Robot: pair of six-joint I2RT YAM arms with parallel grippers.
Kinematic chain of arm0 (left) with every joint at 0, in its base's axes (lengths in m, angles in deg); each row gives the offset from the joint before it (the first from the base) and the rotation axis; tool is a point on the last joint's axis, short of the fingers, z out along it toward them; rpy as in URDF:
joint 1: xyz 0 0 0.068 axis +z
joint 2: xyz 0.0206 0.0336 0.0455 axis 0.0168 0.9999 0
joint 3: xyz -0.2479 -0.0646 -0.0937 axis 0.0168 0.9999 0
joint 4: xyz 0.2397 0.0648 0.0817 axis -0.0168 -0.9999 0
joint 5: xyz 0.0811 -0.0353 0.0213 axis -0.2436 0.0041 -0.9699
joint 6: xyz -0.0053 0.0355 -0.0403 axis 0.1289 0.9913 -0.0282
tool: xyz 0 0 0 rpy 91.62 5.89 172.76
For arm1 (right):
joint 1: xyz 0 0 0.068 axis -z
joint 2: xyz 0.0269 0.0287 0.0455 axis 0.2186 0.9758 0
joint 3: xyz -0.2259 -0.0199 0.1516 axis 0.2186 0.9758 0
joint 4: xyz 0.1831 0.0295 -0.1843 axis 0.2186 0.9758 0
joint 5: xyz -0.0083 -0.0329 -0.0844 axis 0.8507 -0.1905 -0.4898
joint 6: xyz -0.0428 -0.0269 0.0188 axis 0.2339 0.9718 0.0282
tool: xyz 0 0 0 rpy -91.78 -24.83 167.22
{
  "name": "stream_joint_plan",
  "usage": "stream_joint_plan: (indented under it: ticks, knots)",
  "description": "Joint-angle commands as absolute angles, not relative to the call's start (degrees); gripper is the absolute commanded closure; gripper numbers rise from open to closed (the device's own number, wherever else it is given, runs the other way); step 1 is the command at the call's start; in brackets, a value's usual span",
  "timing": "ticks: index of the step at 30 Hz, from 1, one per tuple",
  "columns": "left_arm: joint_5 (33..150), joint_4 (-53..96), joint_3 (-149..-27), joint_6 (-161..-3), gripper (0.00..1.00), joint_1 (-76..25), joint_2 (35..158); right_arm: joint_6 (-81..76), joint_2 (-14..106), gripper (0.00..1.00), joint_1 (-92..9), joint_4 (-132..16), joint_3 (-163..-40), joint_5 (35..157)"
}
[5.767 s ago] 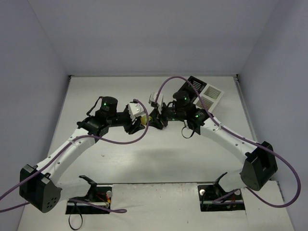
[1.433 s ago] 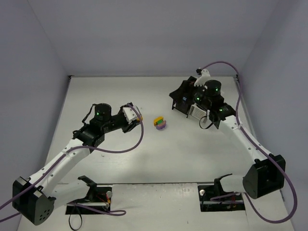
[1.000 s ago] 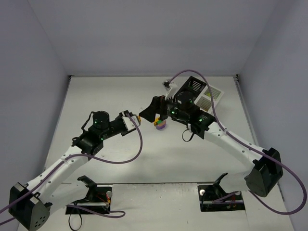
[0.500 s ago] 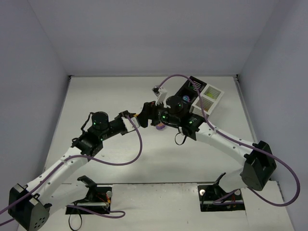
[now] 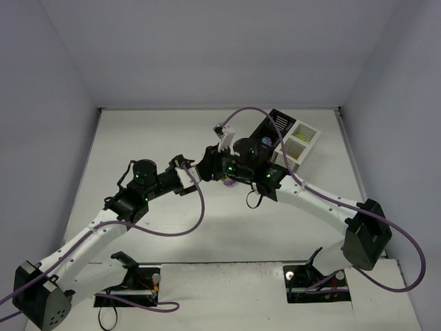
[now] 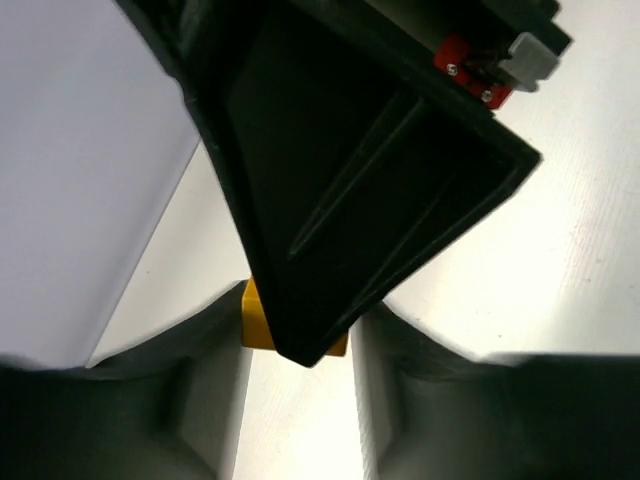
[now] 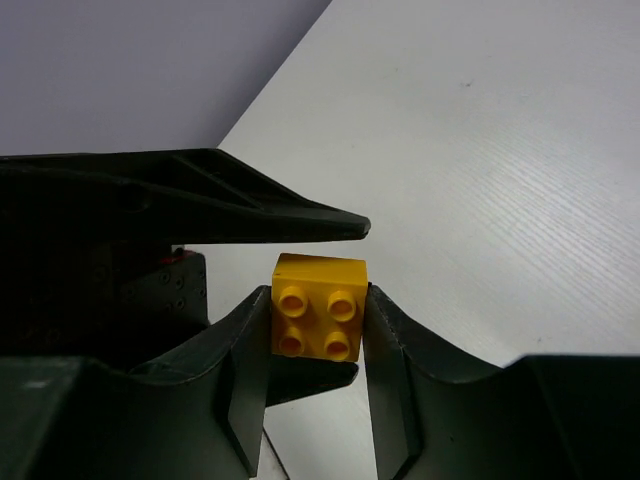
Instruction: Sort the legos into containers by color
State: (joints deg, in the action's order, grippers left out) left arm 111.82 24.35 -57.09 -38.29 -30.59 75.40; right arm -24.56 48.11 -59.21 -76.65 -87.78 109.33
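We see right gripper (image 7: 316,335) clamped on yellow brick (image 7: 318,305); left gripper (image 6: 297,325) closure we cannot tell; collision between them could knock brick loose

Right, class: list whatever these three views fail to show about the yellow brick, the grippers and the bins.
Left wrist: the right gripper covers most of the brick; the left gripper's own fingers are blurred, so whether it grips is unclear.
Top: the brick is hidden where the grippers meet; the bins' contents are too small, and the right arm overlaps them.
Right wrist: the bins fall outside the frame.
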Motion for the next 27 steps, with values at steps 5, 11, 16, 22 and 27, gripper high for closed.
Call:
stream_joint_plan:
  ticks: [5,11,16,22,27]
  knots:
    - [110.5,28.8,-61.3,-44.9,0.26,-31.0,78.0,-18.3,41.0,1.0,-54.3,-74.8,-87.3,96.1]
    - [104.0,28.6,-63.8,-52.4,0.18,-31.0,80.6,-14.2,35.0,1.0,-44.1,-66.6,-82.8,83.0]
    - [100.4,25.4,-67.2,-58.1,0.18,-30.9,83.4,-11.8,34.1,1.0,-34.6,-62.1,-81.6,75.1]
    - [97.2,22.0,-70.2,-61.6,0.18,-30.9,86.2,-11.2,37.9,0.97,-25.7,-61.9,-81.0,75.0]
    - [96.9,20.9,-70.9,-62.7,0.18,-30.9,87.3,-10.4,42.8,0.9,-23.3,-62.3,-83.1,75.1]
